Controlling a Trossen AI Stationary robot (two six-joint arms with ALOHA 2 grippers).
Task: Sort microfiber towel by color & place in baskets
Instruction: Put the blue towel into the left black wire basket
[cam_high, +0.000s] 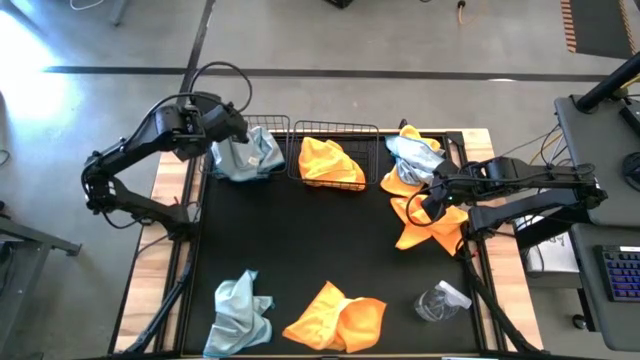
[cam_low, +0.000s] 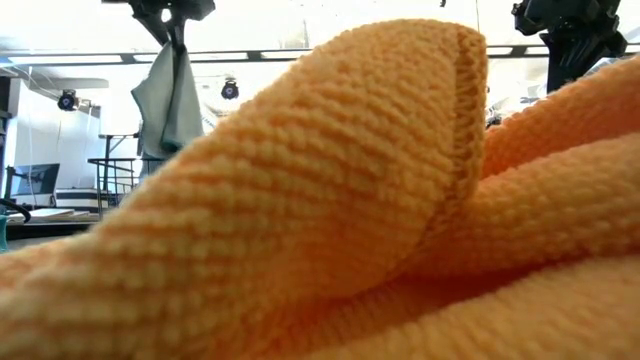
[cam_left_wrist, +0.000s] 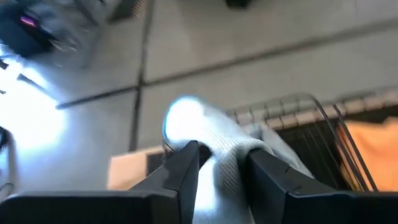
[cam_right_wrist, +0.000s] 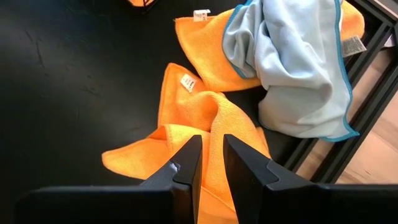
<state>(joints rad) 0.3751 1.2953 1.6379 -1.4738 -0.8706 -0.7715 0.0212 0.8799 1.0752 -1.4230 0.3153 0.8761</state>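
a: left end effector of mine is pinched tight on a pale blue-grey towel, above the left basket at the far edge of the table.

b: does the wrist view agree?

a: yes. both fingers press the cloth between them, and the wire rim of the basket shows just beyond. from table height the towel hangs down from the end effector.

b: and your right side?

a: my right end effector hovers well above the orange towel by the table's right edge. its fingers are nearly closed with nothing between them, so it doesn't grip that towel.

b: where are the other cloths?

a: an orange one fills the second basket, right beside the first. another blue-grey towel lies on an orange one at the far right, just beyond my right end effector. near the front edge lie one blue-grey towel and one orange towel, apart from each other. that front orange one blocks most of the low view. a clear plastic bottle lies at the front right.
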